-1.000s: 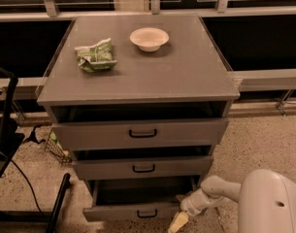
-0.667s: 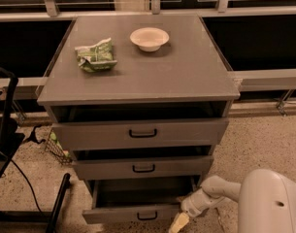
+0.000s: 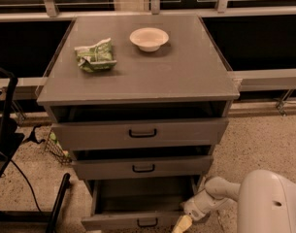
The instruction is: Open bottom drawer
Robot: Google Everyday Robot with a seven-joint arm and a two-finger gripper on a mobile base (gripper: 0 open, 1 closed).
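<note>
Yellowish pincer beside bottom drawer

Bottom drawer open; gripper at its R front corner.

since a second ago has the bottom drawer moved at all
Yes. The bottom drawer has slid slightly further out, its front now lower in view below the fixed middle drawer front. The gripper is at its right front corner.

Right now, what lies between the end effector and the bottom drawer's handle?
Only bare grey front of the bottom drawer; camera view shows the end effector right of its handle.
</note>
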